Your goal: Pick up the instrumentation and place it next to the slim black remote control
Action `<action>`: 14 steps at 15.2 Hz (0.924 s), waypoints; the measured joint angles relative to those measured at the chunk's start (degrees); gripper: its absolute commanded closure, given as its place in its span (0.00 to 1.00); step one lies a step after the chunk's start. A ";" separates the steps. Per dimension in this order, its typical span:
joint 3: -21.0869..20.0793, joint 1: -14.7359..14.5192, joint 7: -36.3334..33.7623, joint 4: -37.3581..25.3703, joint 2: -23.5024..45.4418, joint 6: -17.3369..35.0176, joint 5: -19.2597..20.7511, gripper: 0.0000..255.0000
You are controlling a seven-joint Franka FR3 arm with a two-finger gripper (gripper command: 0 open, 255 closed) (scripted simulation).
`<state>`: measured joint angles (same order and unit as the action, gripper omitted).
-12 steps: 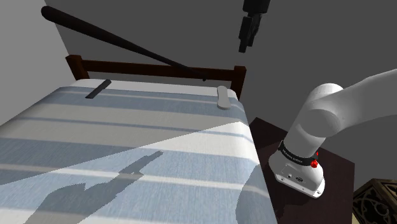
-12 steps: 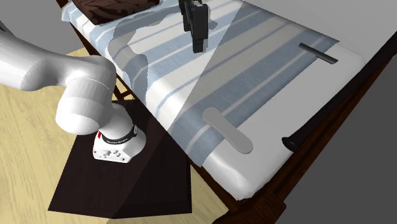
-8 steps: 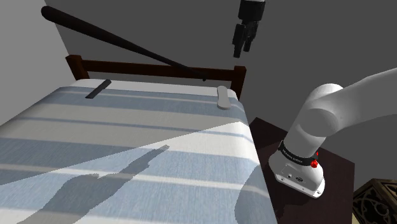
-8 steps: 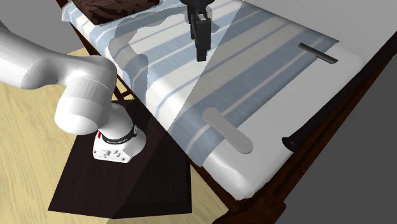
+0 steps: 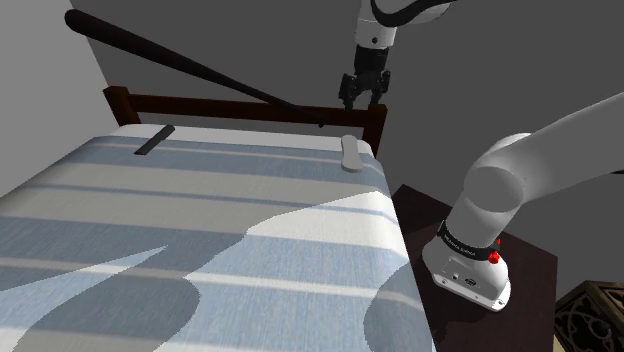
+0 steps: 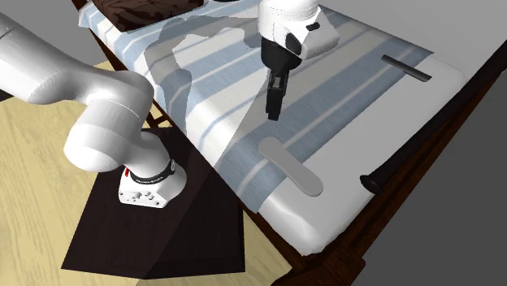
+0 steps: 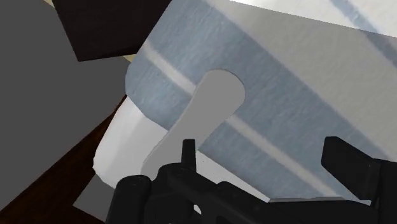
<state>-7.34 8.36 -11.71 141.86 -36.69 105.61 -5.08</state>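
The instrumentation is a flat, pale grey, elongated piece with rounded ends (image 5: 349, 152) (image 6: 291, 166) (image 7: 203, 118). It lies on the striped bed near the corner closest to the stand. My black gripper (image 5: 361, 97) (image 6: 275, 112) (image 7: 267, 164) hangs open a little above it, pointing down, touching nothing. In the wrist view the grey piece lies just ahead of the fingers, nearer one finger (image 7: 188, 154) than the other. The slim black remote (image 5: 155, 140) (image 6: 406, 67) lies at the same end of the bed, across its width from the grey piece.
A dark baseball bat (image 5: 170, 58) (image 6: 398, 158) leans over the brown headboard (image 5: 240, 103) just behind the gripper. The bed (image 5: 200, 230) has blue and white stripes. A dark brown blanket (image 6: 146, 10) lies at its other end. My stand (image 5: 470, 265) sits on a dark table (image 5: 530, 275).
The gripper has come down and moved toward the head of the bed, now just above the grey piece. The arm's shadow on the bedcover has shifted and widened.
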 measured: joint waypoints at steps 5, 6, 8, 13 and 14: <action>-1.37 4.24 -9.96 3.97 5.58 9.55 -0.71 0.00; -1.72 5.05 -12.07 4.61 6.92 11.50 -0.84 0.00; -1.98 6.94 -15.81 5.65 10.39 15.90 -0.82 0.00; -2.62 9.93 -22.98 7.40 16.50 23.80 -0.74 0.00; -2.72 10.03 -23.25 7.92 17.22 25.04 -0.73 0.00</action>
<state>-10.05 18.39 -34.96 149.78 -19.47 130.64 -5.81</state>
